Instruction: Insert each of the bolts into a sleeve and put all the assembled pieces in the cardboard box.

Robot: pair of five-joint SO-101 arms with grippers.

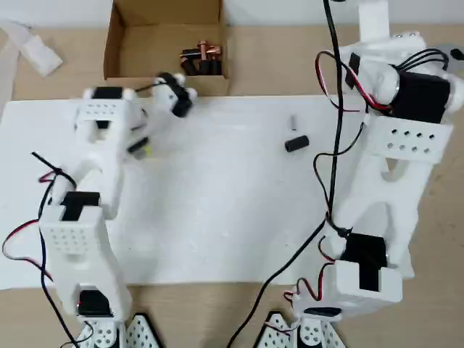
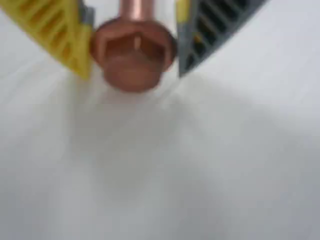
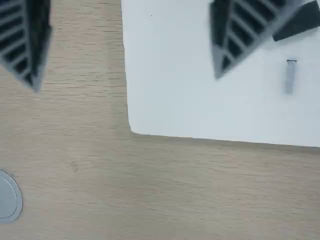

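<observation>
Left gripper [image 2: 134,74] holding a copper bolt [image 2: 134,52], right gripper [image 3: 127,81] open at the sheet's edge.
I see my left fingers, one yellow and one grey, closed on the bolt, its hex head facing the wrist camera, over the white sheet [image 1: 217,217]. My right fingers are spread wide above the wooden table [image 3: 150,190], beside the sheet's corner. A black sleeve [image 1: 296,143] and a small grey strip [image 1: 293,122] lie near each other on the sheet. The cardboard box [image 1: 114,43] holds assembled pieces [image 1: 203,59] in its near right corner.
</observation>
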